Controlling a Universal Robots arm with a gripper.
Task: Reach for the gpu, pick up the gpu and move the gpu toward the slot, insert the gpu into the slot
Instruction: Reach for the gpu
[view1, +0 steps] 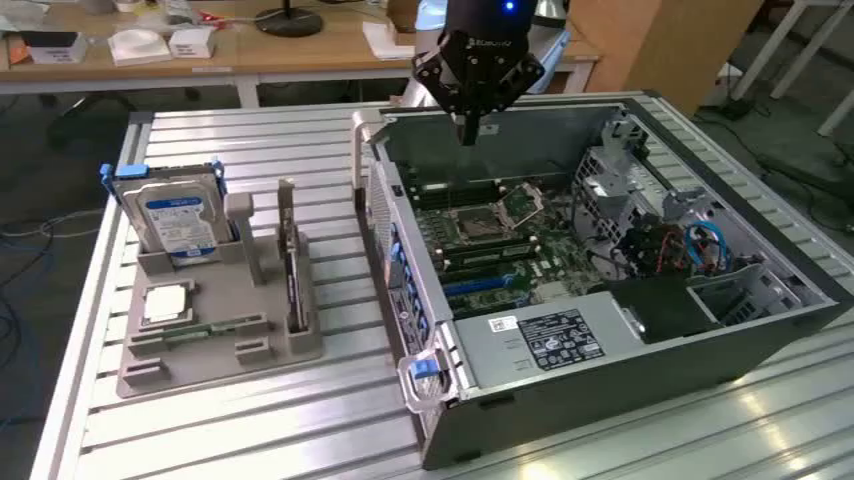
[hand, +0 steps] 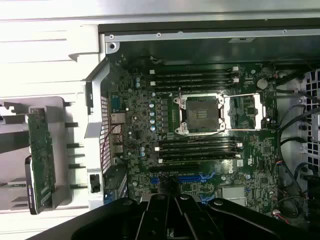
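Gpu (view1: 292, 268): flat green circuit card, black cooler, on edge in the grey plastic holder (view1: 200, 350), well apart from my black gripper (view1: 470, 128). Jaws pressed together, empty, over the open grey computer case (view1: 641, 370). Likely light, stiff, fragile; I'd pinch its top edge.

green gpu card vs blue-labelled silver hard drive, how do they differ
The green gpu card stands edge-on to the exterior view; the blue-labelled silver hard drive shows its broad face. The card is thin, the drive thicker. Both stand on edge in the grey holder.
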